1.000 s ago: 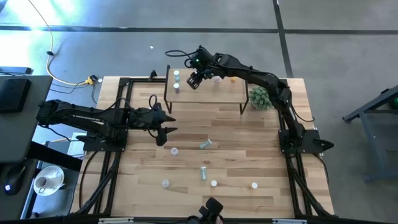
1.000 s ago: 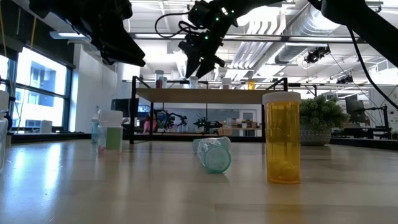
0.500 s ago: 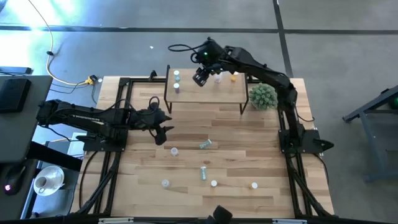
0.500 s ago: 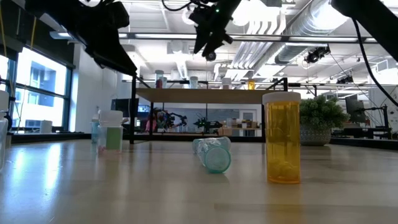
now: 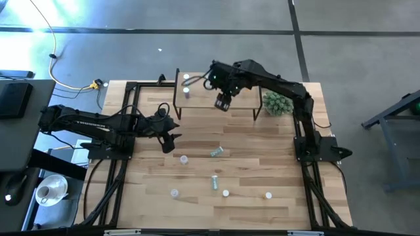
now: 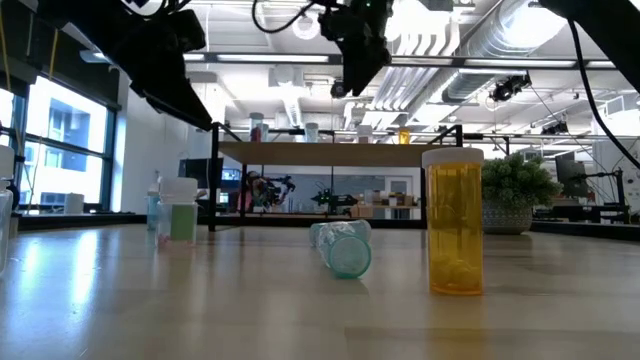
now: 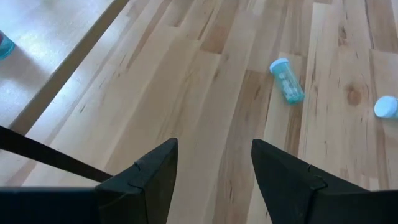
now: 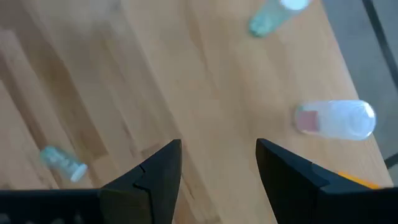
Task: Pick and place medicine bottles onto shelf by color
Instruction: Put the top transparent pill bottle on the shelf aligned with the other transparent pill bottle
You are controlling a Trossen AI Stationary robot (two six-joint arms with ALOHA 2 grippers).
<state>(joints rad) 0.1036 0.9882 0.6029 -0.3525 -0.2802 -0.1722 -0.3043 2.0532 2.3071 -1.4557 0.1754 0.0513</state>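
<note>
Right gripper (image 5: 222, 103) hangs over the front edge of the small light-wood shelf on black metal legs (image 5: 197, 98), fingers spread, nothing between them. Left gripper (image 5: 169, 136) hovers over the plank table (image 5: 262, 164) left of centre, also spread and empty. Shelf carries blue and white white-capped bottles (image 5: 186, 85) at its left end. On the table: green bottle lying on its side (image 5: 216, 152), more small bottles (image 5: 214, 181) nearer the front, orange bottle (image 6: 455, 235) upright.
</note>
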